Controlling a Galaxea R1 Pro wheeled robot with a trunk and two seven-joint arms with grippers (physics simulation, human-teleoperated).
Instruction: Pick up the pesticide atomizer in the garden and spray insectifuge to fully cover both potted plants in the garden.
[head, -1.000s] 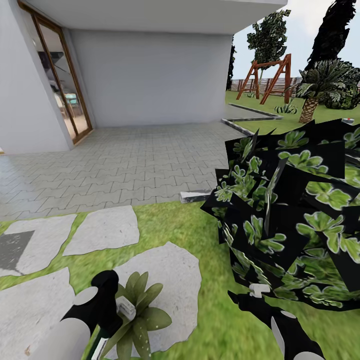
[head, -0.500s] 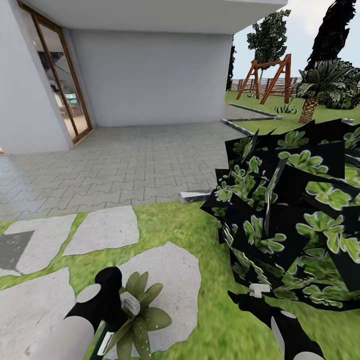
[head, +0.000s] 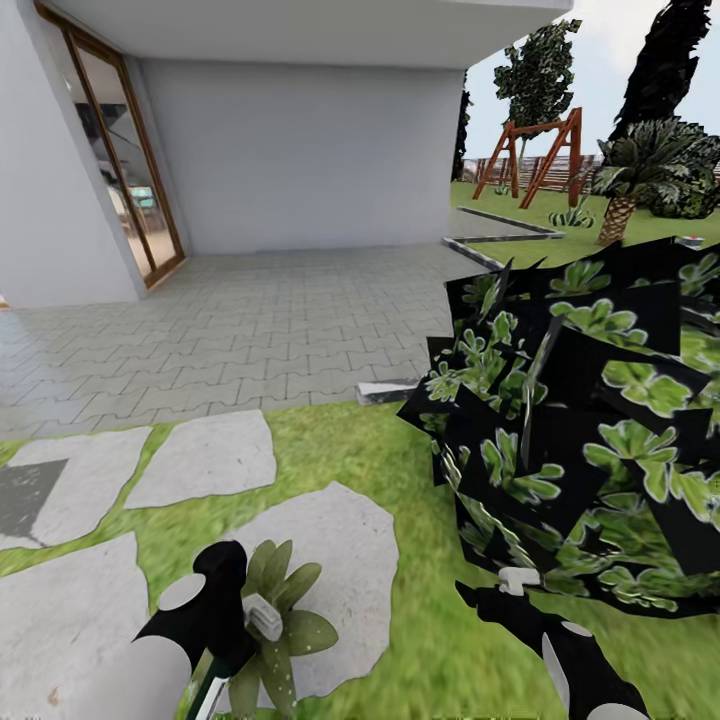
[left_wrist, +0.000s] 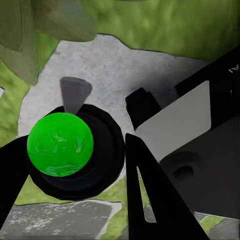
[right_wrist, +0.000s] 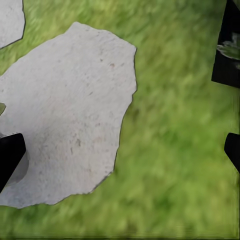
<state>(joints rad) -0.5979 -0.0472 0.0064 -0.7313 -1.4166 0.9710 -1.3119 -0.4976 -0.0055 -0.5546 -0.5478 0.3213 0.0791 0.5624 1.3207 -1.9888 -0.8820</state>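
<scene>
Two arms reach in low in the head view. The left gripper (head: 235, 640) sits over a potted plant (head: 275, 625), a low rosette of pointed dull-green leaves lying on a grey stepping stone (head: 340, 560). It is closed around the pesticide atomizer (head: 262, 617), and a whitish part of the gripper pokes out beside the leaves. In the left wrist view the atomizer (left_wrist: 75, 150) shows as a black round body with a glossy green ball on top, clamped between the dark fingers (left_wrist: 150, 195), with blurred leaves (left_wrist: 35, 30) just beyond it over the stone. The right arm (head: 560, 640) angles in under a big black-and-green bush (head: 590, 430). The right wrist view looks down on lawn (right_wrist: 175, 150) and a flat irregular stone (right_wrist: 65, 110); dark fingertips (right_wrist: 10, 157) sit at opposite edges, spread wide, holding nothing. Farther off: interlocking grey pavers (head: 250, 310), a white house wall (head: 300, 150), a wood-framed glass door (head: 130, 170), a red-brown swing frame (head: 535, 150), a palm (head: 640, 170).
</scene>
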